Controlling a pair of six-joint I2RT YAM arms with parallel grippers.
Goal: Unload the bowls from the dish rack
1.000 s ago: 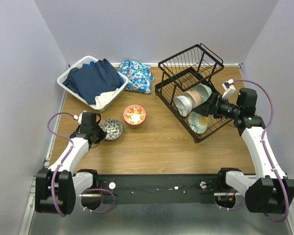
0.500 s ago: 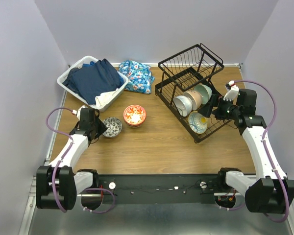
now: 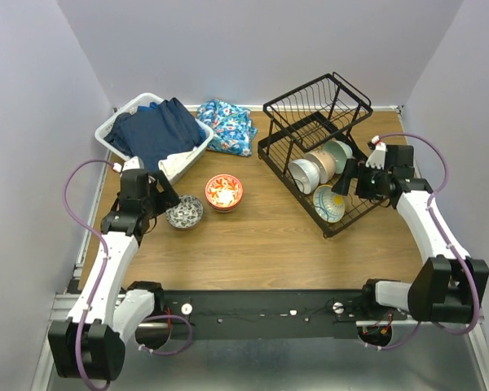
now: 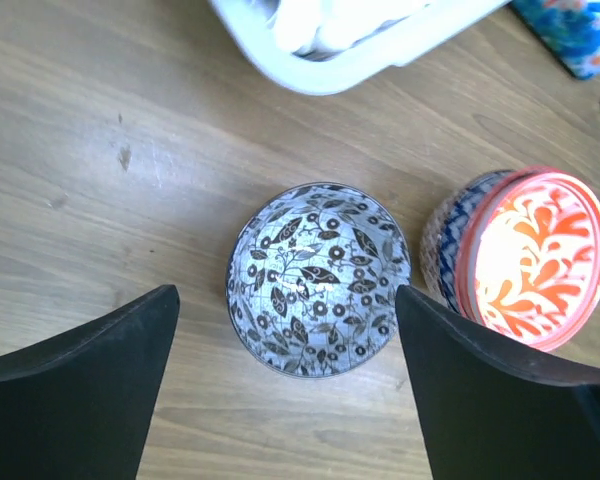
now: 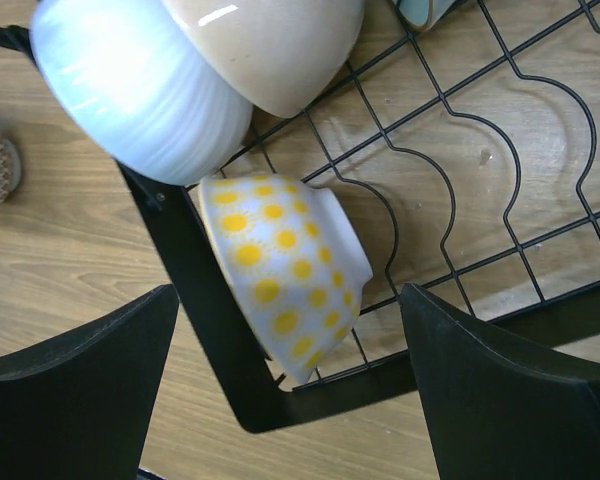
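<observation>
Bowls sit in two places. The right wrist view shows a yellow-dotted bowl (image 5: pixel 285 280) leaning in the dish rack (image 5: pixel 230 350). The left wrist view shows a red-orange bowl (image 4: pixel 528 258) nested in a blue-patterned bowl (image 4: pixel 442 240), beside a leaf-patterned bowl (image 4: pixel 318 278) on the table (image 4: pixel 100 120). The left end effector (image 4: pixel 285 330) and the right end effector (image 5: pixel 288 295) gape wide, gripping nothing.

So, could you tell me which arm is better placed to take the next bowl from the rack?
Right. The right gripper hangs open at the rack, the yellow-dotted bowl framed between its fingers. The left gripper is across the table over a leaf-patterned bowl.
</observation>
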